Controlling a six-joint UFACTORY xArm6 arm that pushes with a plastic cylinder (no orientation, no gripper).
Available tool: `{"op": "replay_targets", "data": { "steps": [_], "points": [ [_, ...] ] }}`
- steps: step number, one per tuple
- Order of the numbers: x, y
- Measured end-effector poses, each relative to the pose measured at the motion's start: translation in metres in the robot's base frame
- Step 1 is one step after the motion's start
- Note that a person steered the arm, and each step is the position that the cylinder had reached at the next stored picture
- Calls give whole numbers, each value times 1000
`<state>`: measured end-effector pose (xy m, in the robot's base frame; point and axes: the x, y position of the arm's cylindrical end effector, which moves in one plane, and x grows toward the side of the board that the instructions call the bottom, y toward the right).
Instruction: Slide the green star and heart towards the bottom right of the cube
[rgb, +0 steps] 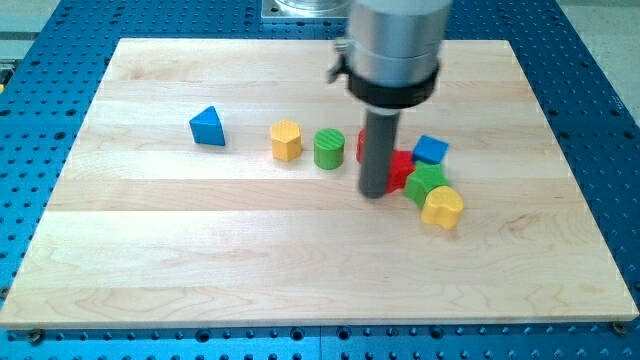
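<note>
The green star (426, 183) lies right of the board's middle, touching the yellow heart (442, 208) just below and to its right. The blue cube (431, 150) sits just above the green star. A red block (401, 168) lies to the left of them, partly hidden by the rod. My tip (374, 192) rests on the board just left of the red block and the green star. Another red block (362, 145) peeks out behind the rod.
A green cylinder (329, 148) and a yellow hexagonal block (286, 140) stand left of the rod. A blue triangle (207, 127) lies further left. The wooden board (300, 270) sits on a blue perforated table (600, 120).
</note>
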<state>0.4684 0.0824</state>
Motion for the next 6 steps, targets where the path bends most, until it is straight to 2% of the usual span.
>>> {"op": "replay_targets", "data": {
  "steps": [2,3,4,5,6],
  "points": [
    [-33,82],
    [-25,37],
    [7,2],
    [57,7],
    [81,8]
  ]
}}
